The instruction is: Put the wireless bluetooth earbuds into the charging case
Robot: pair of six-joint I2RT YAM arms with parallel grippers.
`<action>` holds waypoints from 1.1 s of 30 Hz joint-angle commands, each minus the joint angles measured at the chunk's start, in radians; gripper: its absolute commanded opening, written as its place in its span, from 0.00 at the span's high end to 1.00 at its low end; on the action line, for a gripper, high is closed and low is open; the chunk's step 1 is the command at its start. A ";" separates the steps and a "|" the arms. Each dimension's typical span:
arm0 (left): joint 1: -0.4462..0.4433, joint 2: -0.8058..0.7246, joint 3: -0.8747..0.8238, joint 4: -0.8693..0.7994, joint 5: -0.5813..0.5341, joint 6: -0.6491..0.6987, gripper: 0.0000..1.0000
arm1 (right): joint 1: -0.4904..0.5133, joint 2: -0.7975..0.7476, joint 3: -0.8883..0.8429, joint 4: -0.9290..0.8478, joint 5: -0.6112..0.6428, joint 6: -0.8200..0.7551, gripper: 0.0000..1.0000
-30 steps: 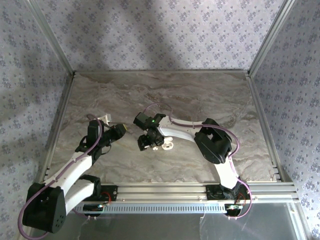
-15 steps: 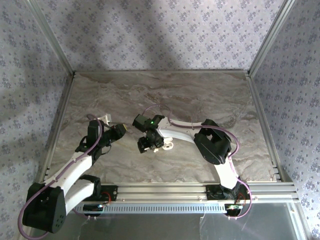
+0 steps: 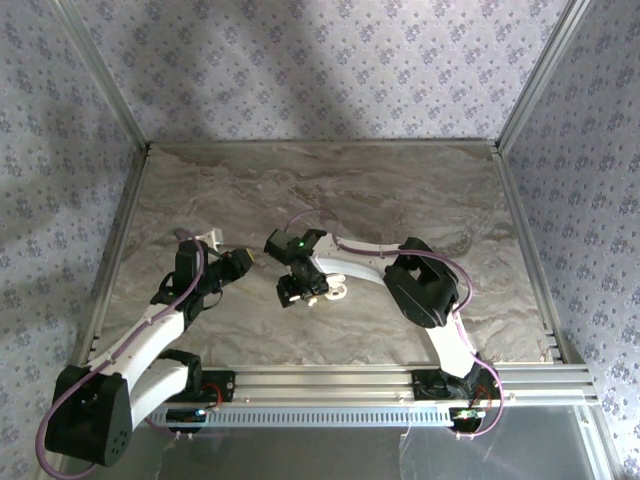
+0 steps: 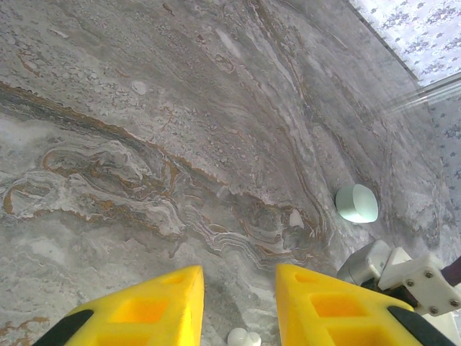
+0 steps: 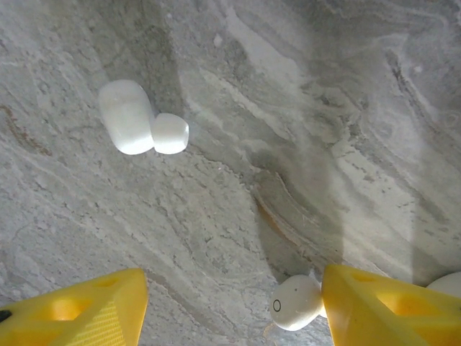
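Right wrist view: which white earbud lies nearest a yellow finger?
The ring-marked earbud at the bottom, right beside the yellow finger; the other earbud lies apart at upper left.

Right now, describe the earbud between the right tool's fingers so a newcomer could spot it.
On the marble table, look between the right tool's yellow fingers. The earbud is the small white bit beside one finger, bearing a tiny dark ring; the two-lobed white piece farther off has none.

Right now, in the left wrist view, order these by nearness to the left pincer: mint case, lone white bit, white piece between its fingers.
1. White piece, between the fingers of the left pincer.
2. Lone white bit, ahead and right.
3. Mint case, farther right, beyond it.
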 commanded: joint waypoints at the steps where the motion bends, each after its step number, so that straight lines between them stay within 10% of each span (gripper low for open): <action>1: 0.006 -0.021 -0.004 0.026 0.014 -0.004 0.67 | 0.009 0.018 0.019 -0.051 0.009 -0.005 0.33; 33: 0.007 -0.033 -0.007 0.029 0.019 -0.005 0.67 | 0.044 -0.001 0.000 -0.125 0.083 0.049 0.25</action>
